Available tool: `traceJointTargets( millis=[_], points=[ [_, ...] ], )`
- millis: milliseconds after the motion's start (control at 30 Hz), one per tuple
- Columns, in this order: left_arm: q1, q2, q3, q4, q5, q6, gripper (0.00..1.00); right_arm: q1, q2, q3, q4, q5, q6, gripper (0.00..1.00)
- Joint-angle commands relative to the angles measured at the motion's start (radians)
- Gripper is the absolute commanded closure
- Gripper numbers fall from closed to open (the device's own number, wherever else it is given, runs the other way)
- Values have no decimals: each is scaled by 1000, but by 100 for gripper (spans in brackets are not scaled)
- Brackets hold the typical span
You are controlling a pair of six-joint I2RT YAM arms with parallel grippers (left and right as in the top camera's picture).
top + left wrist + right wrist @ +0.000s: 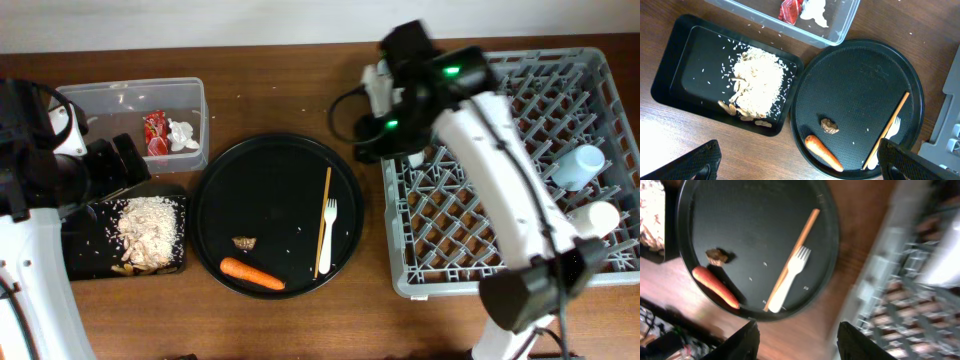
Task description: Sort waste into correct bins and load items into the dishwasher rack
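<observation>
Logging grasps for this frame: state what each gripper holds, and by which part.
Nothing is held. The left gripper is open with nothing between its fingers, and the right gripper likewise.

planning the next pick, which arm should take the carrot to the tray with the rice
Probably left. Its open jaws hang by the black tray with the rice scraps, carrot close by; the right arm sits over the rack.

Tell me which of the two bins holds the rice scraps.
The shallow black tray holds the rice scraps; the clear tub holds only a red wrapper and white tissue.
</observation>
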Motion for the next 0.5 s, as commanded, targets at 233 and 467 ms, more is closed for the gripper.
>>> traceJointTargets(
  millis=[233,467],
  points=[
    [6,0,1,2,-3,2,1,152,214,-498,472,35,274,34],
    [6,0,1,2,-4,2,1,158,214,-600,584,81,341,82]
  ],
)
